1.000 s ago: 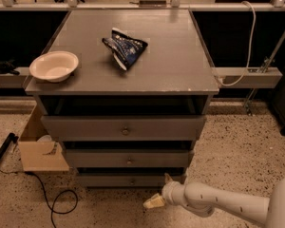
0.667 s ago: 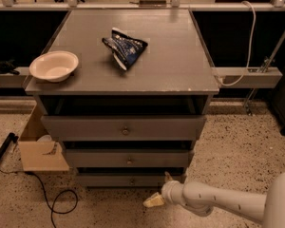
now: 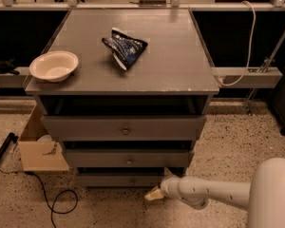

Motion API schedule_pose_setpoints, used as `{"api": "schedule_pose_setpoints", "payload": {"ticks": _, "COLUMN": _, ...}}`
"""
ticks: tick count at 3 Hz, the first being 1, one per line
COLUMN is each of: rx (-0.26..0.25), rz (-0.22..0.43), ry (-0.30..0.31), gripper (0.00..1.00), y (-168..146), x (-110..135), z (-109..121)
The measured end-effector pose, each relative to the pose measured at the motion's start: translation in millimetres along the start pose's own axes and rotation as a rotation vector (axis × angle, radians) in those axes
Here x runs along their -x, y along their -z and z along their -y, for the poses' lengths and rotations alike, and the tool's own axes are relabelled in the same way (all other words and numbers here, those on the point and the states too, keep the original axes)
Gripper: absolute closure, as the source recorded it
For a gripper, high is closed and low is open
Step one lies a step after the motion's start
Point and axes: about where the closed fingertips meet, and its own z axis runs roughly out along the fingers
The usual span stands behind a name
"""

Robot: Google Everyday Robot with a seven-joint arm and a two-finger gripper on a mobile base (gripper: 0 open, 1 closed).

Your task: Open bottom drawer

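The grey cabinet (image 3: 125, 127) stands on a speckled floor, and its flat top serves as the counter (image 3: 175, 56). The bottom drawer (image 3: 104, 180) is the lowest of the cabinet's three fronts. It shows as a narrow grey strip under the middle drawer (image 3: 95, 158), with a small round knob (image 3: 131, 181) at its centre.

The pincer (image 3: 154, 194) hangs low near the floor, just in front of the cabinet's lower right corner and slightly below the right end of the bottom drawer. Its pale yellowish tip points left, to the right of the knob and clear of it. The pincer is wide open. The white arm (image 3: 213, 194) behind it reaches in from the right of the cabinet.

On the counter, a cream bowl (image 3: 53, 65) sits near the cabinet's front left corner, and a crumpled dark blue bag (image 3: 125, 51) lies near the middle. A cardboard box (image 3: 40, 151) stands on the floor against the cabinet's left side.
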Motion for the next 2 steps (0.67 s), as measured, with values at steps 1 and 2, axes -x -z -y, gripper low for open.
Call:
{"api": "schedule_pose_setpoints", "payload": {"ticks": 1, "rx": 0.000, "rz": 0.000, "ry": 0.000, "gripper": 0.00, "y": 0.0, "x": 0.0, "z": 0.0}}
{"api": "schedule_pose_setpoints", "payload": {"ticks": 2, "rx": 0.003, "rz": 0.003, "ry": -0.004, "gripper": 0.00, "y": 0.6, "x": -0.7, "z": -0.7}}
